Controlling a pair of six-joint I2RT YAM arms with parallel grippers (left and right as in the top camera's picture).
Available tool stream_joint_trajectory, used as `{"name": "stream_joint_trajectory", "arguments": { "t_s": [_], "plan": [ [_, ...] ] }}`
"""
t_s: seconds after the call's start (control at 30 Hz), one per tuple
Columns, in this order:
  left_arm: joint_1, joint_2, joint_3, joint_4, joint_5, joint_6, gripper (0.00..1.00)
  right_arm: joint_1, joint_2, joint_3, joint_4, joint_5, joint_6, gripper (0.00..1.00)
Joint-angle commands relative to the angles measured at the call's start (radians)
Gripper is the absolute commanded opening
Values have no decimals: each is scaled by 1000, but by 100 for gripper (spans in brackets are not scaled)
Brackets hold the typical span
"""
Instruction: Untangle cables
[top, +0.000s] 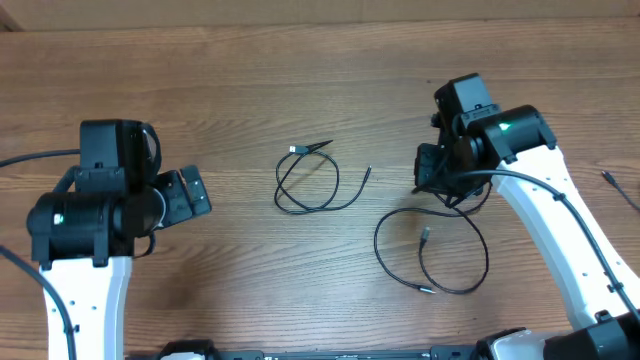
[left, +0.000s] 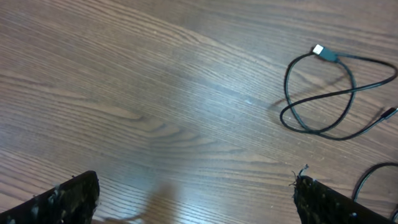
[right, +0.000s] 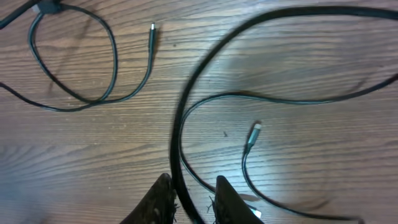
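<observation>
From overhead, the brown wood-grain table (top: 320, 60) fills the frame edge to edge, its planks running left to right, with a dark strip along the near edge. A thin black cord coiled in a loose loop (top: 278, 190) lies at the middle of the table, one small plug end up by the loop's top and the other trailing out to the right. A second thin black cord in a wider open loop (top: 378, 245) lies right of it and nearer the front. The two cords are apart and do not cross. The left hand (top: 200, 190) sits well left of the coiled cord, over bare wood. The right hand (top: 432, 188) is at the top of the second cord's loop.

From the left wrist, the table (left: 155, 93) shows pale streaked grain with a soft sheen across its centre. The left hand (left: 194, 183) has its two black fingers (left: 68, 199) spread wide, with nothing between them. The coiled cord (left: 288, 78) lies far to the upper right, and a bit of the second cord (left: 373, 169) curves in at the lower right corner.

From the right wrist, the wood (right: 323, 162) is warmer and darker. The right hand (right: 194, 186) has its fingers (right: 163, 199) close together but opening around the second cord (right: 179, 130), which rises blurred and thick toward the lens. One of its plug ends rests on the table just right of it. The coiled cord (right: 115, 59) lies flat at the upper left.
</observation>
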Motion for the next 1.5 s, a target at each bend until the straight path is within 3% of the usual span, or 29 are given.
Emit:
{"name": "stream_joint_trajectory", "arguments": {
  "t_s": [0.0, 0.33, 0.43, 0.53, 0.67, 0.97, 1.2, 1.33, 1.47],
  "plan": [
    [7, 27, 18, -19, -9, 26, 99, 4, -5, -5, 8, -6, 4, 24],
    [7, 49, 18, -74, -9, 26, 100, -10, -6, 52, -22, 68, 3, 77],
    [7, 49, 18, -87, -10, 32, 100, -11, -11, 143, -75, 116, 4, 100],
    [7, 48, 19, -97, -2, 106, 100, -11, -37, 243, -113, 132, 8, 100],
    [8, 23, 20, -104, 40, 116, 100, -11, -108, 336, -151, 139, 34, 100],
    [7, -172, 20, -50, 45, 112, 100, -11, -365, 347, -249, 177, 158, 100],
    [7, -237, 19, -35, 45, 112, 100, -11, -513, 193, -250, 212, 277, 100],
    [7, -227, 19, -37, 45, 112, 100, -11, -513, 61, -242, 128, 317, 100],
    [7, -215, 19, -39, 45, 112, 100, -11, -488, -82, -170, 246, 318, 100]
  ]
}}
